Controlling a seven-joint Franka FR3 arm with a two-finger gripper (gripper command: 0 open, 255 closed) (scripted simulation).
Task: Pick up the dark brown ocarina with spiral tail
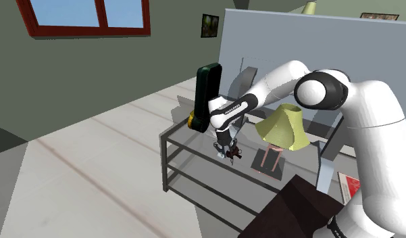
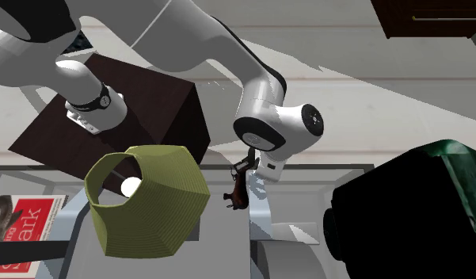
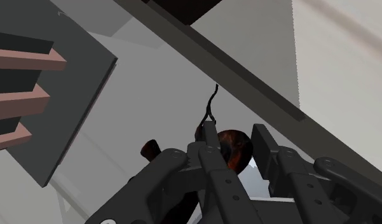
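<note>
The dark brown ocarina (image 3: 237, 149) has a reddish sheen and a thin curled tail (image 3: 211, 105) that sticks out past the fingertips. My gripper (image 3: 235, 130) is shut on it, one black finger on each side of its body. In the shoulder view the gripper (image 1: 232, 150) points down over the glass-topped table (image 1: 188, 145), with the ocarina (image 1: 236, 157) at its tips. In the second exterior view the ocarina (image 2: 238, 194) hangs under the gripper (image 2: 249, 170), close above the table top.
An olive-green lamp (image 1: 284, 127) stands on the table just beside the gripper. A tall black and dark green object (image 1: 207, 94) stands at the table's far end. A red and white magazine (image 2: 22, 222) lies to the right of the lamp (image 2: 149, 202) in the shoulder view. The dark brown stand (image 2: 141, 103) is close by.
</note>
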